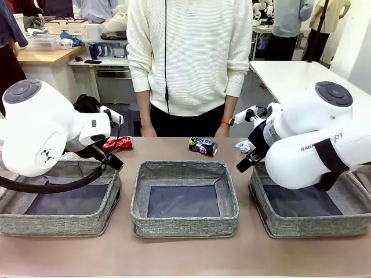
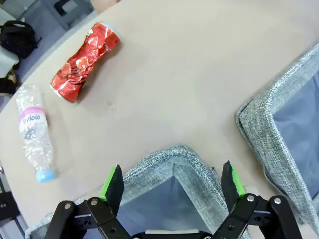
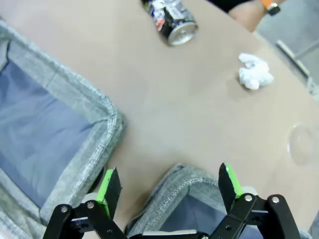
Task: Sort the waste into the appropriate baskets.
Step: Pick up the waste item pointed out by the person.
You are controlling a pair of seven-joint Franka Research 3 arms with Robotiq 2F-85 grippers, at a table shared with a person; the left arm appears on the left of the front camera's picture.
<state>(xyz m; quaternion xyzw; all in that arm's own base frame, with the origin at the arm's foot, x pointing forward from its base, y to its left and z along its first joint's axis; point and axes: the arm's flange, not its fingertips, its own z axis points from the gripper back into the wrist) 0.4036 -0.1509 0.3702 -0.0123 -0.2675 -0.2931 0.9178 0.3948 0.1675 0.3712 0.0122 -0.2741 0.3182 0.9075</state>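
Three grey woven baskets stand in a row: left (image 1: 58, 223), middle (image 1: 184, 225) and right (image 1: 307, 226). Beyond them lie a crushed dark can (image 1: 203, 146), a crushed red can (image 1: 117, 143) and a white paper ball (image 1: 246, 146). My left gripper (image 2: 173, 172) is open and empty above the left basket's far corner (image 2: 164, 159); the red can (image 2: 84, 62) and a clear bottle with a blue cap (image 2: 34, 132) lie ahead. My right gripper (image 3: 168, 173) is open and empty over the right basket's corner (image 3: 189, 181), short of the dark can (image 3: 172, 17), paper ball (image 3: 255, 71) and clear cup (image 3: 301, 143).
A person in a white sweater (image 1: 188, 58) stands at the far edge, an orange-banded wrist (image 1: 227, 121) near the dark can. The middle basket's wall (image 2: 269, 124) is to my left gripper's right. Bare tabletop (image 1: 185, 255) runs in front of the baskets.
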